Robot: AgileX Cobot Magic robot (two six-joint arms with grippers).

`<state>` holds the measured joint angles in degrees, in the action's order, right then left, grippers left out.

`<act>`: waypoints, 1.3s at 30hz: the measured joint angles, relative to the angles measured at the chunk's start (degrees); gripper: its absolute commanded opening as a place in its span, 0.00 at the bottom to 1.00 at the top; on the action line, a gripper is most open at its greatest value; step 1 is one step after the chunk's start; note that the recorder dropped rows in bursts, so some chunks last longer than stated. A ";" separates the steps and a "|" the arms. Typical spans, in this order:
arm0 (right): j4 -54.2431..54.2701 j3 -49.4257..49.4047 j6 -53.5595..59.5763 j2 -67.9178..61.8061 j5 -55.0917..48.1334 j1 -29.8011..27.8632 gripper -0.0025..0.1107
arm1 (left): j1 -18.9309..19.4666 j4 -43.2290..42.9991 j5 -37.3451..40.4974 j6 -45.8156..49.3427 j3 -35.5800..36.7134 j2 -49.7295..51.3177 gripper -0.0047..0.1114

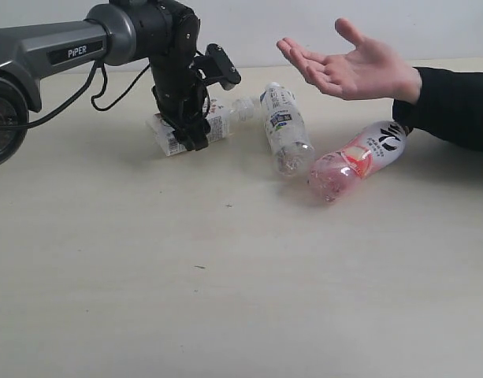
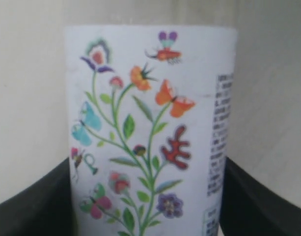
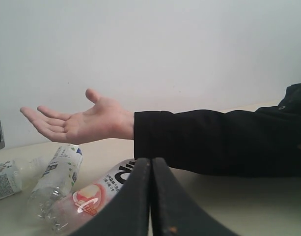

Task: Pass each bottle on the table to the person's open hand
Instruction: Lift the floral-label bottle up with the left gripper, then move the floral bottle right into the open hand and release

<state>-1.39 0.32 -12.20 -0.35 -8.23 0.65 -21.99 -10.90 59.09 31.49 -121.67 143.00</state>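
Three bottles lie on the table. The white-labelled bottle with the flower print fills the left wrist view. My left gripper comes down over it, and its black fingers press against both sides of the label, so it is shut on the bottle. To the right lie the slim blue-labelled bottle and the pink bottle. The person's open hand hovers palm up above them. My right gripper is shut on nothing and is raised well above the table.
The person's black-sleeved arm is held out above the table at the right. The left arm's grey link reaches in from the left edge, with a cable hanging under it.
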 measured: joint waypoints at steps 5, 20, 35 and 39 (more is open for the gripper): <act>0.00 0.00 0.00 0.00 0.00 0.00 0.02 | 0.00 -1.50 1.58 -2.00 0.00 -1.77 0.04; 0.00 0.00 0.00 0.00 0.00 0.00 0.02 | -2.28 -2.03 7.60 -22.05 0.00 -16.68 0.04; 0.00 0.00 0.00 0.00 0.00 0.00 0.02 | -19.67 5.91 -1.59 -57.21 0.00 -19.95 0.04; 0.00 0.00 0.00 0.00 0.00 0.00 0.02 | -19.67 8.66 -4.35 -65.92 0.00 -18.93 0.04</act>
<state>-1.39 0.32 -12.20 -0.35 -8.23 0.65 -41.66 -2.24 54.74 -34.43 -121.67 124.07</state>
